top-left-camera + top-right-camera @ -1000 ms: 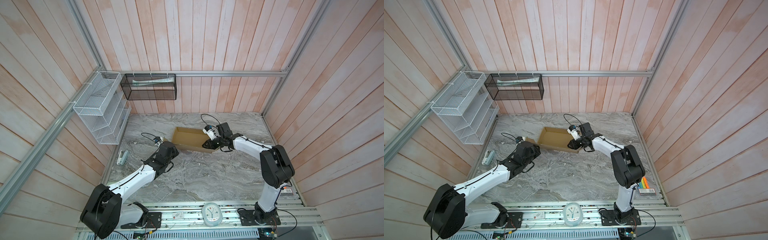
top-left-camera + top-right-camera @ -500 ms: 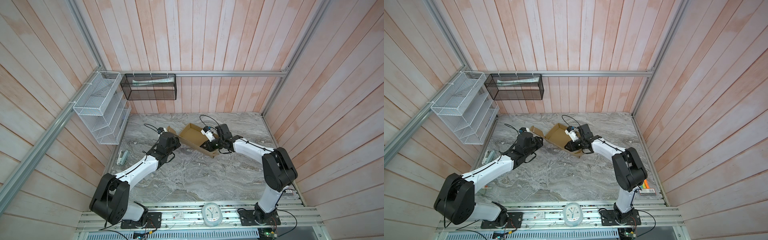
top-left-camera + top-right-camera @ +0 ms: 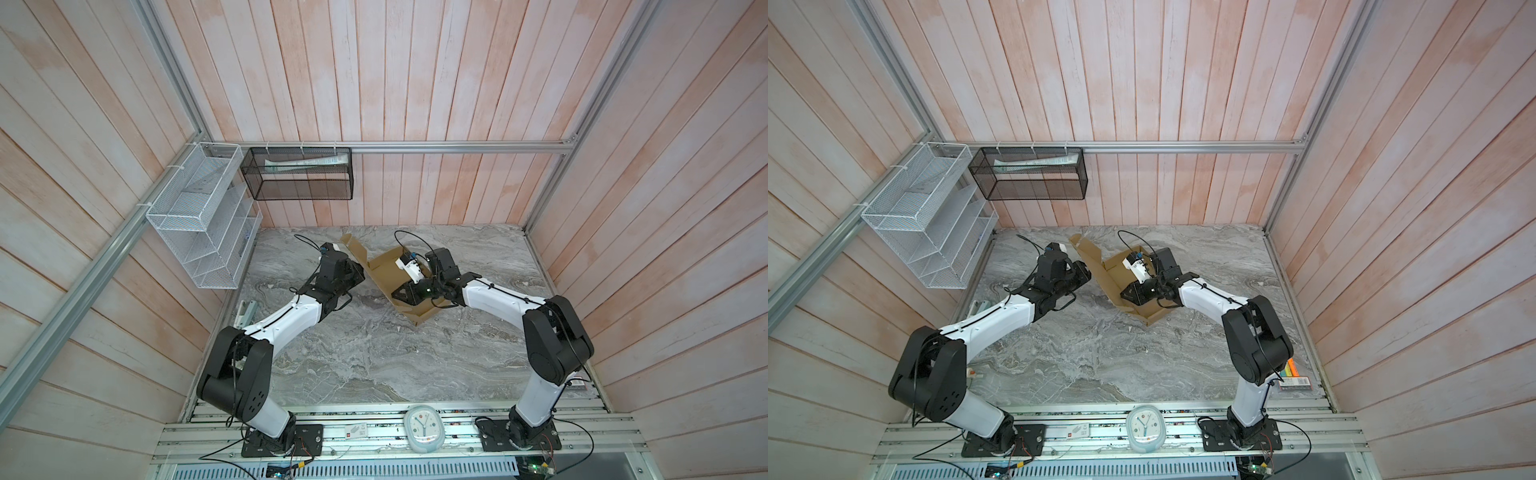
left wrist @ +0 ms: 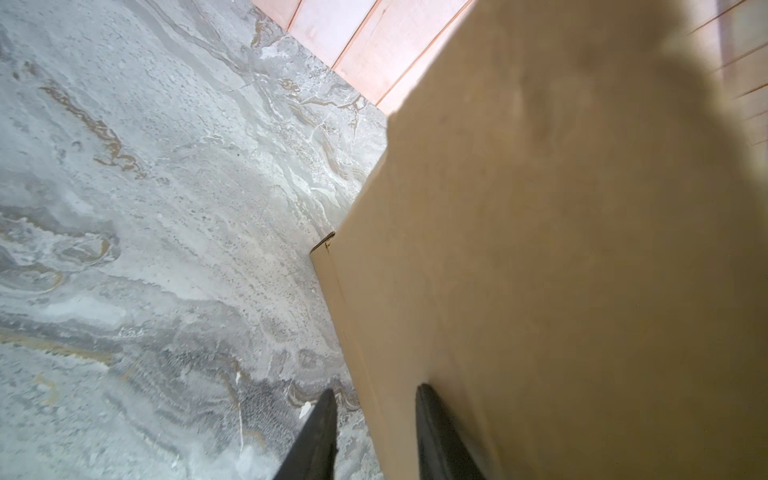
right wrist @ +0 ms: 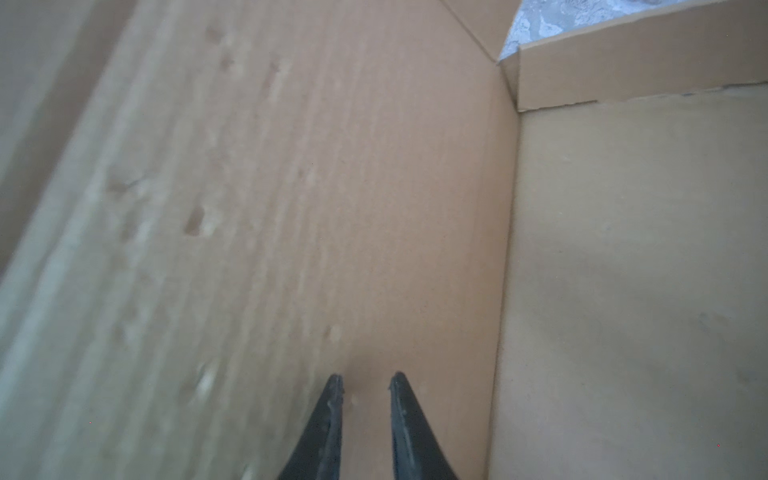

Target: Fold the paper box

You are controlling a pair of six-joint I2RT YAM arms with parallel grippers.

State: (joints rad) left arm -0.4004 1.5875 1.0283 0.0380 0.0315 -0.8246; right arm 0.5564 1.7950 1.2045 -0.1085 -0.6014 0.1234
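While the lid (image 3: 354,249) is raised and not yet shut, the box (image 3: 384,274) is judged roughly half folded. It is placed on the far middle of the table (image 3: 374,365), turned diagonally. A shallow tray is formed. In the right wrist view a low wall (image 5: 640,62) is seen standing, with a gap at the corner where the table shows through. The lid is stood up at the tray's far-left side. Left to do, by judgement: corner to be squared, lid to be brought down, tabs to be tucked. Slits are not made out.

The left gripper (image 4: 376,390) is set at the lid's outer face, left of the box. Its fingers are seen apart, with the cardboard edge running between them and no clamp shown. The right gripper (image 5: 368,376) is set inside the tray, entered from the right. Its fingers are parted by a narrow gap with nothing held between. The tips are close to the inner cardboard, but contact cannot be told.

Containers: nothing is seen in the box but the right gripper. The black basket (image 3: 299,174) on the far wall is loaded with one pale flat item, kind not told. The white rack (image 3: 195,224) on the left wall is seen mostly bare, and its contents cannot be told.
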